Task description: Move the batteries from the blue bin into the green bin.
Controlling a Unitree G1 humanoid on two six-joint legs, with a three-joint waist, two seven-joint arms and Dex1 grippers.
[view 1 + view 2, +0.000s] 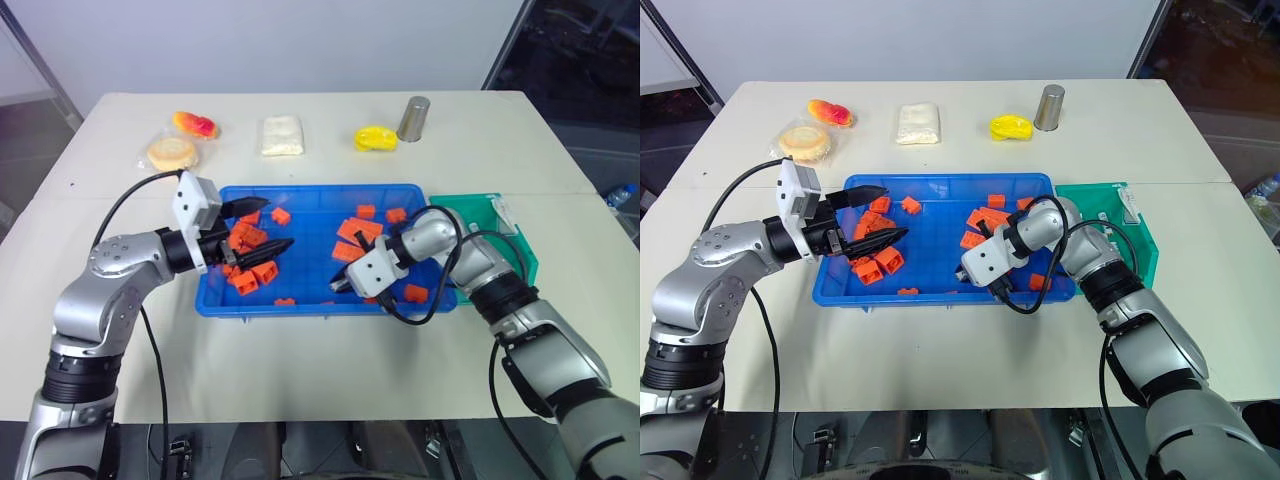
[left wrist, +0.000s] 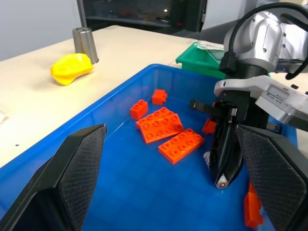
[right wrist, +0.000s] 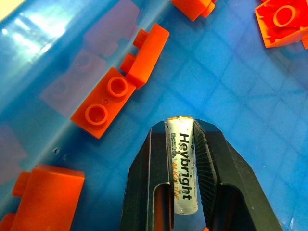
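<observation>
The blue bin (image 1: 300,307) sits mid-table with orange bricks (image 1: 250,270) scattered in it. My right gripper (image 3: 183,126) reaches down near the bin's front wall and is shut on a battery (image 3: 182,163), a white cylinder with dark lettering lying lengthwise between the fingers just above the blue floor. In the left wrist view the right gripper (image 2: 224,178) points down, with the battery's end (image 2: 222,183) at its tip. My left gripper (image 1: 278,222) hovers open over the bin's left part, holding nothing. The green bin (image 1: 522,255) stands against the blue bin's right side.
Along the table's far side stand a grey metal cup (image 1: 413,118), a yellow item (image 1: 375,138), a white packet (image 1: 282,135), a wrapped bun (image 1: 172,153) and a red-orange toy (image 1: 195,124). A clear wrapper (image 1: 500,212) lies in the green bin.
</observation>
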